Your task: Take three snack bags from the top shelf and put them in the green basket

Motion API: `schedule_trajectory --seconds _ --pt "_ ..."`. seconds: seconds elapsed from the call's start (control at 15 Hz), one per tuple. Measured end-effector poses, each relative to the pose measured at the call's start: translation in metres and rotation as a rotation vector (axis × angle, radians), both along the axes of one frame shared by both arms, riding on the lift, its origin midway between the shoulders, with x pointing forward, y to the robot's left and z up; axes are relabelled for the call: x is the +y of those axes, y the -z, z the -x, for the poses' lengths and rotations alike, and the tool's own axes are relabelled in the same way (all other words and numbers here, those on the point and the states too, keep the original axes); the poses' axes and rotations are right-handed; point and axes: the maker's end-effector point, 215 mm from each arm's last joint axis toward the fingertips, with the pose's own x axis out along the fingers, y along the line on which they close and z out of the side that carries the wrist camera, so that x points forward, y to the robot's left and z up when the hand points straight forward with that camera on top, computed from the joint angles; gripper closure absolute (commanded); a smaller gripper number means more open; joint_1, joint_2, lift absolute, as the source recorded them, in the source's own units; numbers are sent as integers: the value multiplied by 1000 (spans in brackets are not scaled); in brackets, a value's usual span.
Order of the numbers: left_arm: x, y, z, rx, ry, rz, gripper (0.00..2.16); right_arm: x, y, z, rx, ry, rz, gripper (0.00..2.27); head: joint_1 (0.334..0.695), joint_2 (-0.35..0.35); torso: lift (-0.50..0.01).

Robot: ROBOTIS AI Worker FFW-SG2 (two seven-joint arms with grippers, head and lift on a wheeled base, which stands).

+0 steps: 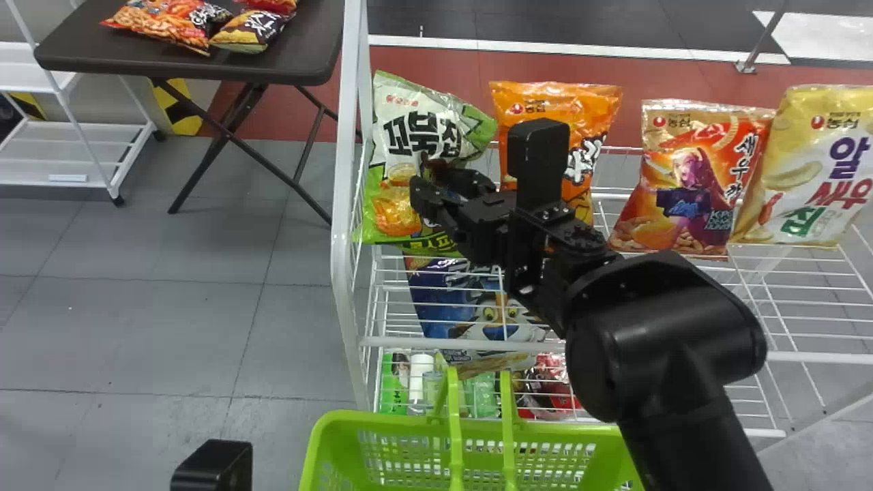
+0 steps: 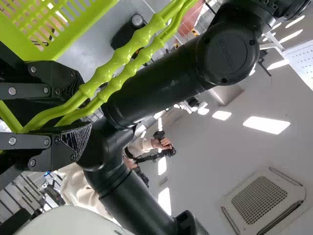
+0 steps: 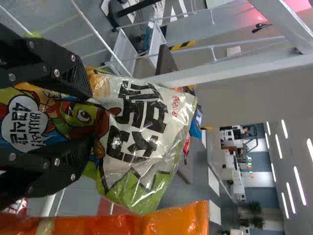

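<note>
My right gripper (image 1: 445, 183) is at the green-and-white snack bag (image 1: 409, 133), which stands at the left end of the top shelf (image 1: 655, 262). In the right wrist view, the right gripper (image 3: 91, 116) has its fingers apart, with the green-and-white bag (image 3: 142, 122) behind and between them. To its right stand an orange bag (image 1: 556, 102), a red-orange bag (image 1: 696, 177) and a yellow bag (image 1: 805, 170). The green basket (image 1: 559, 431) is low in front of the rack. My left gripper (image 2: 87, 112) is closed around the basket's handles (image 2: 122, 56).
A white post (image 1: 344, 204) bounds the rack's left side, close to the right gripper. Lower shelves hold a blue bag (image 1: 443, 307) and several smaller goods. A dark table (image 1: 293, 58) with snack bags stands farther back at the left.
</note>
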Motion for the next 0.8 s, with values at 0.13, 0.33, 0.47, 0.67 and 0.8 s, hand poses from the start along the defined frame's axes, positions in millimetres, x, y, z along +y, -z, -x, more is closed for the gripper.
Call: schedule_trajectory --seconds 0.13,0.33,0.47,0.67,0.8 --pt "1 -1 -1 -3 1 1 917 1 -3 14 2 -25 11 2243 695 -24 -40" --pt "2 -2 -1 -7 3 1 917 -4 -13 36 -19 -38 54 2243 695 -31 -40" --pt "1 -3 -1 -8 4 3 917 -14 -22 55 -31 -31 86 2243 695 -52 -40" --pt "-1 -4 0 -7 3 6 917 -41 -37 95 -48 16 121 2243 695 -98 -40" --pt "-2 -3 -1 -8 -4 1 917 -73 -52 123 -51 49 131 2246 695 -191 -40"
